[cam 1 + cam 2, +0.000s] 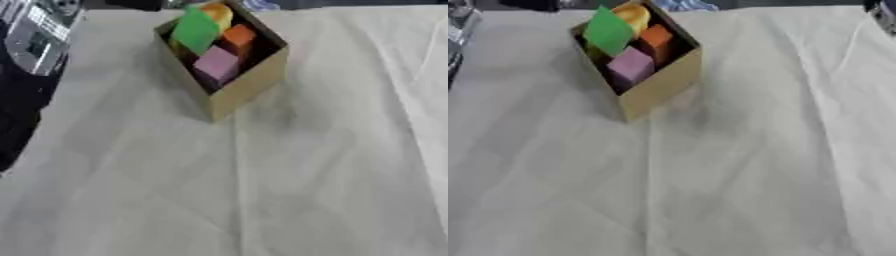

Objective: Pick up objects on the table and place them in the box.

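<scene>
A tan cardboard box [243, 90] stands at the back middle of the table, turned with one corner toward me. Inside it lie a green flat piece [194, 29], a yellow rounded thing [219, 14], an orange block [238, 36] and a pink block [216, 63]. My left arm [35, 37], silver and black, rises along the left edge beside the box and apart from it. Its hand end is cut off at the top corner. A bit of my right hand shows in the right eye view.
A wrinkled white cloth [262, 190] covers the table, with a fold running down from the box's front corner. A dark sliver [883, 14] of my right hand sits at the top right corner of the right eye view.
</scene>
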`<state>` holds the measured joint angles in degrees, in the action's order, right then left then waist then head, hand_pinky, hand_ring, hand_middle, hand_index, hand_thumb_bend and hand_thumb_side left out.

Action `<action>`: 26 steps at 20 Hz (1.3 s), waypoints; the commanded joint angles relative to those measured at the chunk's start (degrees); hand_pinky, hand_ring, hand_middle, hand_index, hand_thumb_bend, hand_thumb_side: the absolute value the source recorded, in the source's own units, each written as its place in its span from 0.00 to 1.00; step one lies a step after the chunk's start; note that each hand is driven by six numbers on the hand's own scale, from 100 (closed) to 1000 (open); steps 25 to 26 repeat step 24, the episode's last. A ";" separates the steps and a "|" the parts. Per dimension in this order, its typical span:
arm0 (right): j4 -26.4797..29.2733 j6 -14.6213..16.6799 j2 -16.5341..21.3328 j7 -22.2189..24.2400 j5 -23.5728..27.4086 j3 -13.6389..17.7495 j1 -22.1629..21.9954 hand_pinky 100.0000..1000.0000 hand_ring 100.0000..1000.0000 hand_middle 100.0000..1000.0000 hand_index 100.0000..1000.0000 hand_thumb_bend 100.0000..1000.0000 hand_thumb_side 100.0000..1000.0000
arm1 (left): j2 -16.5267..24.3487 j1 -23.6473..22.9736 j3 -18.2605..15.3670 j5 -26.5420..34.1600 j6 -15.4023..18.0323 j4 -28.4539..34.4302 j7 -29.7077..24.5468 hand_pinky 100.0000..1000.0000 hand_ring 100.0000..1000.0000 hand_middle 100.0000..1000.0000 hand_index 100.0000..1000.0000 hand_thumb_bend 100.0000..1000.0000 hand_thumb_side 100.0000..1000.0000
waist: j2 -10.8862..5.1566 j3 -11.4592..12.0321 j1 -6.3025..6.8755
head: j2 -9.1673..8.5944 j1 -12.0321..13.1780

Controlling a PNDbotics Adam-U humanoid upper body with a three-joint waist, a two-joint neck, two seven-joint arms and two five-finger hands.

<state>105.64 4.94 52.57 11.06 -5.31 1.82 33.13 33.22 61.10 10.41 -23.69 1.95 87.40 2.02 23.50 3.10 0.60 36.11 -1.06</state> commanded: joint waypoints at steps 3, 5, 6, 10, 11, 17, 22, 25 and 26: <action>1.94 -0.98 -0.07 -7.82 4.94 2.01 -0.91 0.89 0.83 0.71 0.88 0.00 0.61 | 8.14 -9.40 -6.19 17.64 -4.83 15.50 15.63 0.76 0.73 0.72 0.91 0.37 0.62 | -2.69 0.93 -0.29 | 0.97 -2.89; 2.63 -1.31 -0.80 -10.46 6.88 2.15 -1.37 0.89 0.84 0.72 0.89 0.00 0.61 | 9.51 -14.29 -7.72 22.50 -5.24 19.11 19.82 0.76 0.73 0.72 0.92 0.38 0.63 | -3.14 1.31 -0.46 | 0.94 -3.28; 2.98 -1.47 -1.22 -11.30 7.65 2.18 -1.59 0.89 0.85 0.72 0.90 0.00 0.61 | 9.88 -16.69 -8.29 24.19 -5.20 20.48 21.22 0.76 0.73 0.72 0.92 0.38 0.63 | -3.35 1.43 -0.54 | 0.92 -3.47; 4.40 -1.86 -2.63 -14.06 9.80 2.47 -3.46 0.89 0.89 0.76 0.91 0.00 0.62 | 8.67 -24.45 -10.60 28.25 -4.46 23.48 24.85 0.75 0.72 0.72 0.91 0.39 0.66 | -3.90 1.64 -0.88 | 0.66 -4.06; 4.83 -1.89 -2.98 -14.94 10.22 2.59 -3.96 0.89 0.90 0.77 0.91 0.00 0.62 | 7.96 -26.04 -11.13 29.07 -4.22 23.66 25.62 0.75 0.72 0.72 0.91 0.39 0.67 | -4.00 1.62 -0.93 | 0.58 -4.04; 7.46 -2.31 -4.64 -18.79 11.96 2.88 -6.26 0.89 0.91 0.79 0.93 0.00 0.62 | 4.99 -33.57 -13.43 32.77 -1.26 24.21 29.45 0.75 0.72 0.71 0.92 0.39 0.69 | -4.50 1.46 -1.19 | 0.16 -3.81; 8.88 -2.88 -6.37 -19.42 13.53 2.32 -7.46 0.90 0.96 0.86 0.96 0.00 0.61 | 3.02 -37.37 -14.24 33.15 1.96 26.22 31.13 0.75 0.72 0.72 0.92 0.42 0.69 | -4.76 1.53 -1.20 | 0.29 -3.28; 8.93 -2.69 -6.96 -19.71 13.89 2.13 -7.79 0.90 0.96 0.85 0.96 0.00 0.62 | 2.45 -38.33 -14.30 32.65 2.77 26.94 31.20 0.75 0.72 0.72 0.92 0.41 0.67 | -4.85 1.60 -1.20 | 0.54 -3.09; 8.93 -2.69 -6.96 -19.71 13.89 2.13 -7.79 0.90 0.96 0.85 0.96 0.00 0.62 | 2.45 -38.33 -14.30 32.65 2.77 26.94 31.20 0.75 0.72 0.72 0.92 0.41 0.67 | -4.85 1.60 -1.20 | 0.54 -3.09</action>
